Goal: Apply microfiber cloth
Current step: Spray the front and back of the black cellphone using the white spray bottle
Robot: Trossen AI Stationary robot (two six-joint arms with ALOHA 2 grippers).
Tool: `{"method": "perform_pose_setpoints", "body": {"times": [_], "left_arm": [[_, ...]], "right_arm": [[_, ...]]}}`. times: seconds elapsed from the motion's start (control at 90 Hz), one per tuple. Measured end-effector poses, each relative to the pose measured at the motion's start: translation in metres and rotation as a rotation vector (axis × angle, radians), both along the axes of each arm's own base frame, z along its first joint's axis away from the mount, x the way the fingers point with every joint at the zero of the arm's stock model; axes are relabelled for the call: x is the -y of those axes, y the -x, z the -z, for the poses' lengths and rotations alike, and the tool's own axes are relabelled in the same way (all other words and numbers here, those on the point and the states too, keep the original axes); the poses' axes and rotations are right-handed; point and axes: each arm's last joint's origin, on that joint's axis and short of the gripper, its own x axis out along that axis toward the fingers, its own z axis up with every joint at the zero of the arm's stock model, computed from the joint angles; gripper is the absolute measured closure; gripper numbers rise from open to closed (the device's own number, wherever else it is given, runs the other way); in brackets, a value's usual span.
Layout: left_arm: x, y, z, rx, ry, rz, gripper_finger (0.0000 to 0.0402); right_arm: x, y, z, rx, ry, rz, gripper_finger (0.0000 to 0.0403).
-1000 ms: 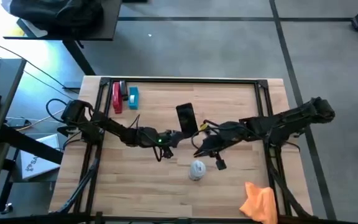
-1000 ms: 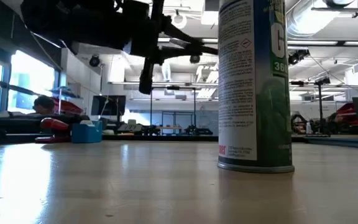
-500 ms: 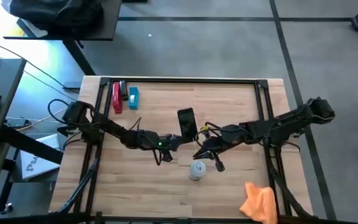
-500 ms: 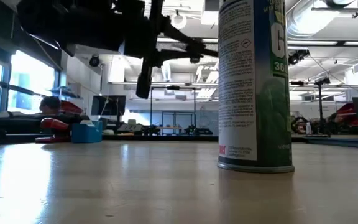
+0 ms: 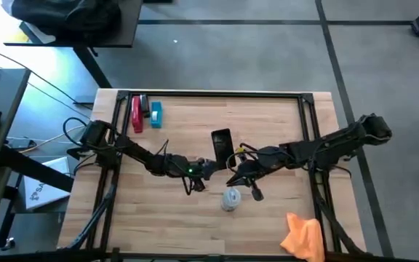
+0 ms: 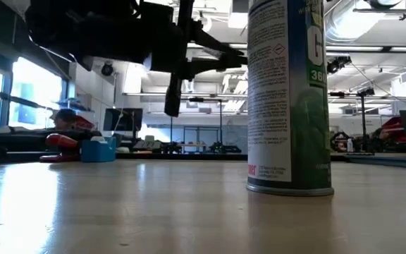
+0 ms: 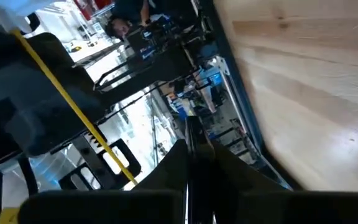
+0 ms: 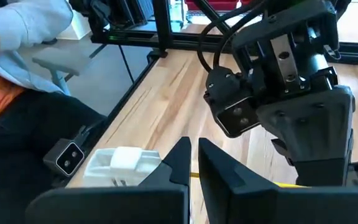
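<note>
Small bright-orange microfiber cloth (image 5: pixel 303 236) lies crumpled at the near right edge of the light wooden counter (image 5: pixel 173 218), untouched, well apart from both arms. Left hand (image 5: pixel 196 184) hangs mid-counter, fingers clenched around a black phone. Right hand (image 5: pixel 243 182) hovers just beside the white spray bottle (image 5: pixel 230 198), fingers nearly closed, empty. Black phone (image 5: pixel 222 143) is held up off the counter. Red stapler-like tool (image 5: pixel 137 114) and blue block (image 5: pixel 156 115) at far left.

Readable print: spray can only

The spray can (image 6: pixel 288 95), standing right of the raised hand (image 6: pixel 173 95) in the low view, shows a large white "G" and "36" on green; its smaller text is illegible.
</note>
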Motion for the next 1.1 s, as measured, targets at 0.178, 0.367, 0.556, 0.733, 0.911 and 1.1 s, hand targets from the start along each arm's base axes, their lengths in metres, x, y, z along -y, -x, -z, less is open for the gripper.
{"method": "perform_pose_setpoints", "body": {"times": [0.178, 0.367, 0.556, 0.733, 0.911, 1.1], "left_arm": [[-0.001, -0.001, -0.002, 0.011, 0.0, -0.058, 0.0385], [-0.001, -0.001, -0.002, 0.016, 0.05, -0.078, 0.0385], [0.0, -0.001, -0.002, 0.017, 0.054, -0.077, 0.0385], [0.0, -0.001, -0.002, 0.021, 0.079, -0.074, 0.0385], [0.0, -0.001, -0.002, 0.023, 0.093, -0.075, 0.0385], [-0.001, -0.001, -0.002, 0.025, 0.099, -0.086, 0.0385]], "right_arm": [[0.0, 0.0, 0.001, -0.009, 0.0, 0.001, 0.0403], [0.0, 0.001, 0.001, -0.021, -0.001, 0.003, 0.0403], [-0.001, 0.001, 0.002, -0.028, 0.0, 0.005, 0.0403], [-0.002, 0.001, -0.002, -0.001, 0.006, 0.0, 0.0403], [-0.006, -0.001, -0.011, 0.033, 0.018, -0.019, 0.0403], [-0.011, 0.002, -0.007, -0.011, 0.032, 0.013, 0.0403]]}}
